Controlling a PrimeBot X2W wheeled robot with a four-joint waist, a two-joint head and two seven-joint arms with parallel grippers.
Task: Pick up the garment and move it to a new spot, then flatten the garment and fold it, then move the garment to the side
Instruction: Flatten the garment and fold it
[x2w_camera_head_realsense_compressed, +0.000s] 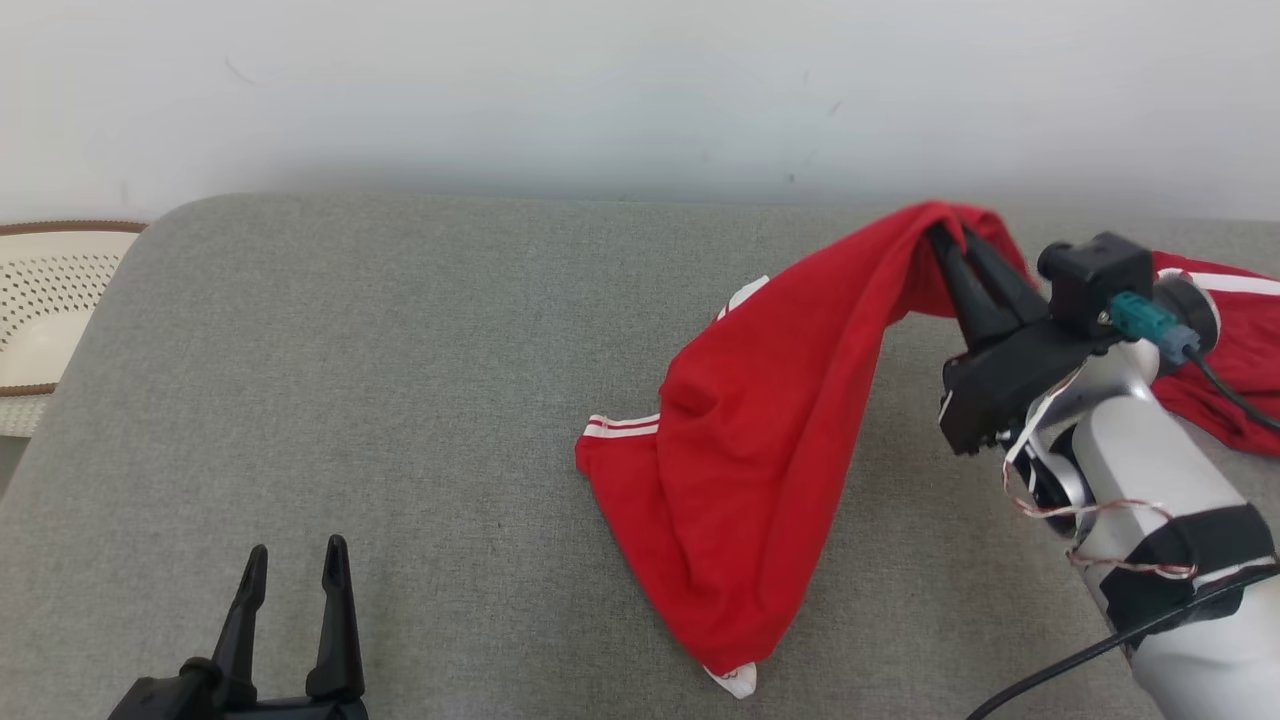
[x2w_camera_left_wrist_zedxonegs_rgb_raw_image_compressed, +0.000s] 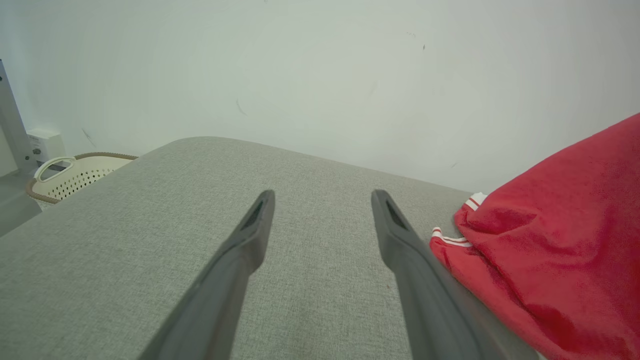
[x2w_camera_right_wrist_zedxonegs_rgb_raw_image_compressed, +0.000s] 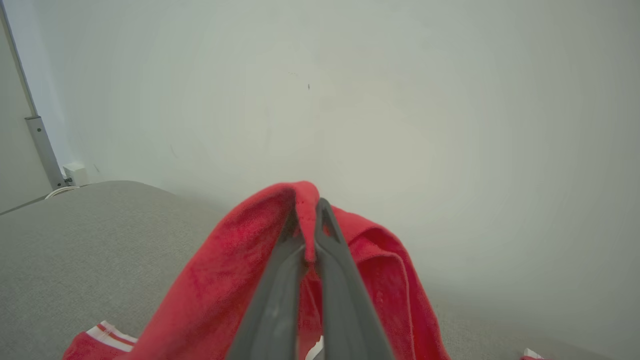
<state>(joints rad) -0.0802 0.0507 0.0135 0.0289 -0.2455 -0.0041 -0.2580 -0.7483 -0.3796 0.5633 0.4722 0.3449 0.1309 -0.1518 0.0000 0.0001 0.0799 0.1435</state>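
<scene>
Fingers on your right gripper (x2w_camera_head_realsense_compressed: 950, 238) are clenched on a raised fold of the red garment (x2w_camera_head_realsense_compressed: 750, 450) over the grey cushion (x2w_camera_head_realsense_compressed: 400, 400). Cloth drapes diagonally from them, down and to your left, low end on the cushion. Left gripper (x2w_camera_head_realsense_compressed: 297, 548) is released and well apart; the striped cuff (x2w_camera_head_realsense_compressed: 620, 425) faces it.

Bright, even, soft light; faint shadows; wrist views bulge at edges.
</scene>
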